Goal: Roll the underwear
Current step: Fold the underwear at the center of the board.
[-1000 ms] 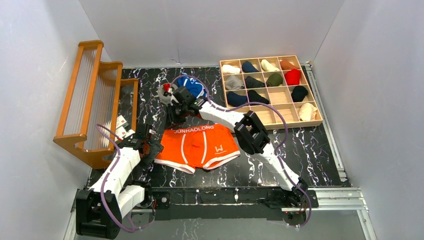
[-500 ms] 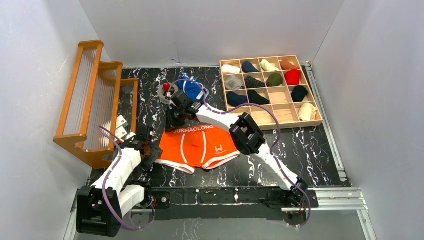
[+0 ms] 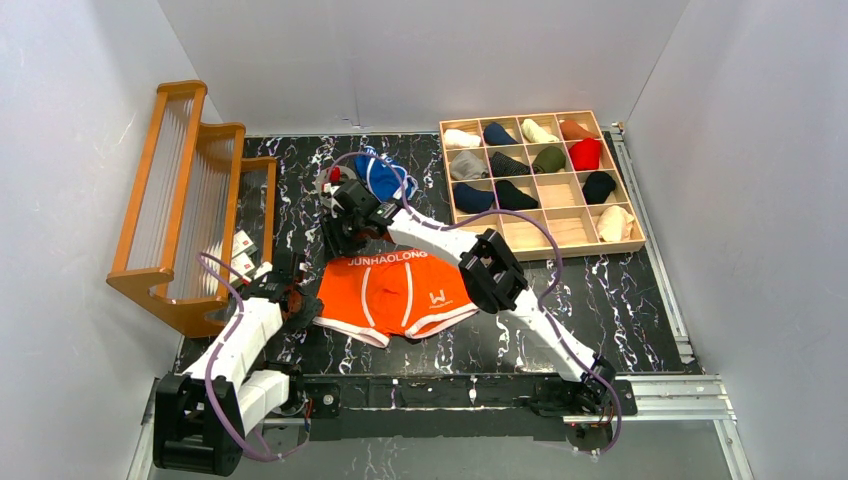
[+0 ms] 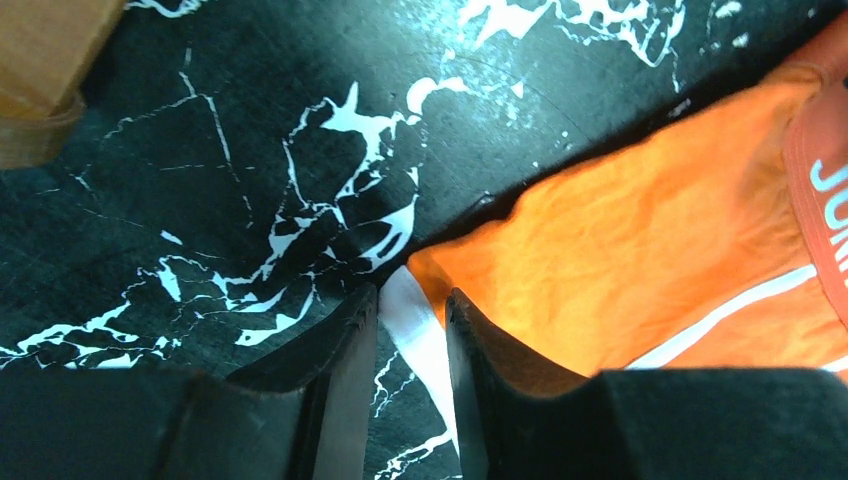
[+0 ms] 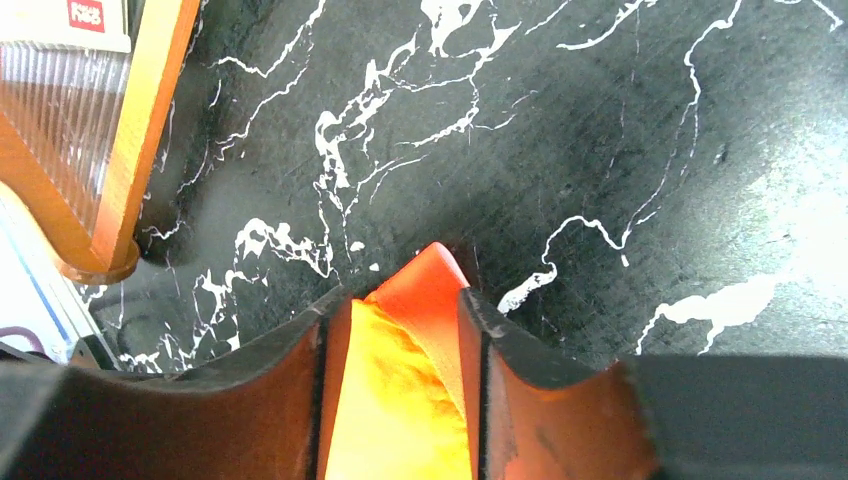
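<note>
Broadly, the black marble table carries it all: the orange boxer briefs lie flat near my bases, spread for rolling, and the blue briefs sit bunched beyond them. My right gripper has the waistband corner loose between its opening fingers. My left gripper straddles the white hem trim narrowly; whether it pinches, I cannot tell. With both on one edge, I judge I'm set to fold that side.
</note>
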Controlling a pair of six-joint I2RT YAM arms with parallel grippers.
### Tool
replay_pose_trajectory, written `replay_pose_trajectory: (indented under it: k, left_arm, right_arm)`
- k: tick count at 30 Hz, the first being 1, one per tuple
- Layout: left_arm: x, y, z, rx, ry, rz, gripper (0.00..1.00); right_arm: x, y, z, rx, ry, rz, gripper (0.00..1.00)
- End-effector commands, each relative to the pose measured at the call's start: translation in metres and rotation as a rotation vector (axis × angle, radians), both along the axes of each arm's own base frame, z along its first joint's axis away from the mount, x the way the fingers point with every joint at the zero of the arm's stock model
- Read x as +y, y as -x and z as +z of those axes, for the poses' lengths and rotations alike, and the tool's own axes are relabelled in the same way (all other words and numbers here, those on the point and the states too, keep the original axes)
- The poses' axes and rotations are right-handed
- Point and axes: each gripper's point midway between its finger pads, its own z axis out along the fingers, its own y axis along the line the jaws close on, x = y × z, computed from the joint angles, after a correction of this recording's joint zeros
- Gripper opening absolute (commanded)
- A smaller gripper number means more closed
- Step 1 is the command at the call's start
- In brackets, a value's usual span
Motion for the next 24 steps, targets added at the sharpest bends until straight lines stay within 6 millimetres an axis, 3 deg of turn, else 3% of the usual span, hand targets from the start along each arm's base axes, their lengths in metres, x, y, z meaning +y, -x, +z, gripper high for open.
replay_pose_trajectory:
  k: [1,6,7,9,12,16,21,24]
  left_arm:
    - [-0.006,-0.007,0.013,-0.042,0.02,-0.073,0.31]
    - [-0.005,-0.01,0.018,-0.054,0.006,-0.091,0.31]
    - [-0.004,-0.008,0.017,-0.043,0.006,-0.09,0.31]
    - [-0.001,-0.005,0.016,-0.02,-0.01,-0.078,0.33]
    - [0.004,-0.004,0.019,-0.003,-0.037,-0.066,0.46]
    - [0.016,-0.007,0.03,-0.006,-0.105,-0.047,0.6]
    - [0.019,-0.01,0.032,0.01,-0.126,-0.071,0.59]
    - [0.014,-0.009,0.026,0.025,-0.099,-0.08,0.53]
  right_arm:
    - [-0.003,-0.007,0.057,-0.089,-0.042,0.0,0.57]
    - [-0.016,-0.013,0.105,-0.151,-0.099,-0.058,0.95]
    - [-0.018,-0.013,0.113,-0.149,-0.128,-0.061,0.98]
    - [-0.023,-0.013,0.128,-0.129,-0.191,-0.071,0.99]
    - [-0.031,-0.018,0.139,-0.129,-0.208,-0.107,0.99]
    - [-0.036,-0.022,0.144,-0.148,-0.184,-0.133,0.99]
    - [-0.037,-0.018,0.143,-0.098,-0.207,-0.138,0.99]
    - [-0.041,-0.018,0.143,-0.037,-0.25,-0.167,0.99]
